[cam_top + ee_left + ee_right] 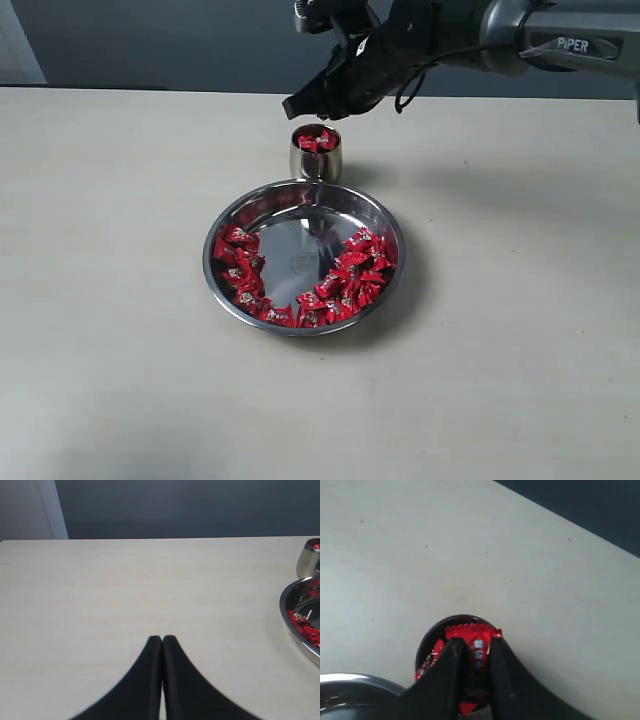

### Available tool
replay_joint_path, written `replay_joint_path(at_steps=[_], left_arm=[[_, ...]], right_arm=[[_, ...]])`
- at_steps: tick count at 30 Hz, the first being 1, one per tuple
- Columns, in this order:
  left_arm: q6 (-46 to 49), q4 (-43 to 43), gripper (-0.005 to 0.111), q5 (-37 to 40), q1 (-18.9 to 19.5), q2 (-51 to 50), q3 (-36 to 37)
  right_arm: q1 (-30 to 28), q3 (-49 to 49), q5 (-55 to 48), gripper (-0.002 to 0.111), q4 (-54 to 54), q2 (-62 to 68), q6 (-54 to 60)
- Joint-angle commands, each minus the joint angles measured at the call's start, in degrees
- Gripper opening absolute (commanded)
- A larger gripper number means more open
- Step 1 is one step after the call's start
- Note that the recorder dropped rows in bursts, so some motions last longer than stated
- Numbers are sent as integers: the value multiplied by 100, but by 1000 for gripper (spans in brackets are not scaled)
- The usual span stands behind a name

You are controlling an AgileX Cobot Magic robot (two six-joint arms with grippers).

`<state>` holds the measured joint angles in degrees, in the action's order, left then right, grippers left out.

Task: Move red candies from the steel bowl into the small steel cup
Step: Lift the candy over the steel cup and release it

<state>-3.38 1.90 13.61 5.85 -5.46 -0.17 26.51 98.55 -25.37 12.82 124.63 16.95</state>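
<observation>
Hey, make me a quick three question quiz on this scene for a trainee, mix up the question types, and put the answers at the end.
1. True or false: red candies lie in both the steel bowl and the small steel cup.
2. The left claw is: A) open over the bowl; B) shut over bare table; C) holding a candy.
3. Fill in: the right claw, above the cup, grips a red ___.
Key: 1 true; 2 B; 3 candy.
</observation>
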Motion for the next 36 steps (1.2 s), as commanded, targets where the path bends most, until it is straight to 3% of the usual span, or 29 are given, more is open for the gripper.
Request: replay_joint_path(at_steps=[1,4,10,28,33,36], left_arm=[[-13,38,0,-24,-29,39,17],[-13,38,0,-24,-29,39,17],[-13,38,0,-24,-29,39,17],[-13,38,0,-24,-29,39,17],[-13,38,0,-24,-29,39,17],[-13,38,0,-24,-29,39,17]], right_arm=[[-25,4,131,-1,-32,100,15],[-25,4,95,1,34,185,37],[-25,4,31,19,75,279,37],[-25,4,-128,19,422,290,448],[-25,4,-94,32,422,290,448],[-25,4,-93,33,422,290,448]])
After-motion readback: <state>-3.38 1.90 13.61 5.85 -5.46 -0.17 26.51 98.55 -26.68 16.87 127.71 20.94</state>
